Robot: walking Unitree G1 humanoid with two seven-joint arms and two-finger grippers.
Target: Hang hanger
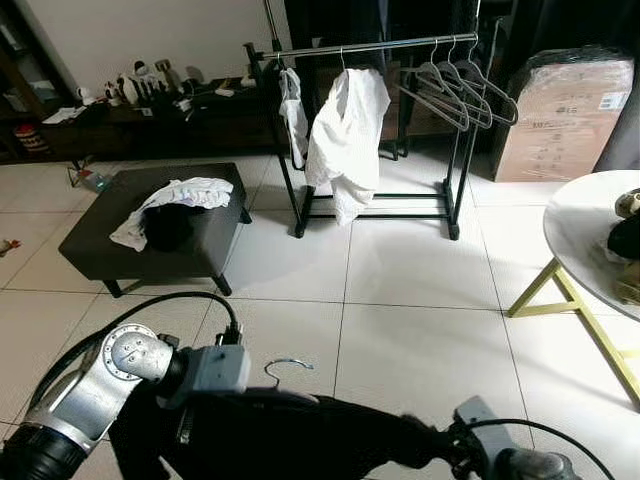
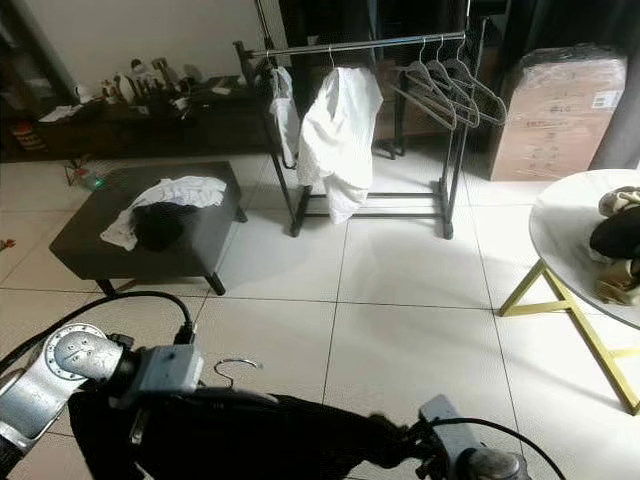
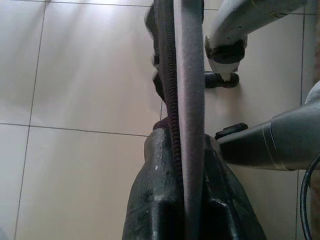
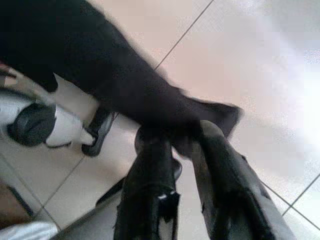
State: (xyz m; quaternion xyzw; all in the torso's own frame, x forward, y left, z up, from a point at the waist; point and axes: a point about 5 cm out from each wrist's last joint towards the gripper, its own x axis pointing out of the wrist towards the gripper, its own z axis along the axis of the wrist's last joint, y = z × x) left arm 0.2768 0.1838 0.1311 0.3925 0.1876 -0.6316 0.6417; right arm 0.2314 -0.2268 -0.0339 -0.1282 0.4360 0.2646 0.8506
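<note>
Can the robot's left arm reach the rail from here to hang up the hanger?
Probably not yet. The rail stands far across the tiled floor, while the left gripper, shut on the hanger with its black garment, is low and close to the robot. Nothing blocks the way.

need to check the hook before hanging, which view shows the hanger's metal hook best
The left eye view: the hook stands clear against pale tile, above the dark garment held between both arms. The right eye view shows the same, slightly shifted. The left wrist view gives the hanger's grey bar close up; the right wrist view, dark cloth.
</note>
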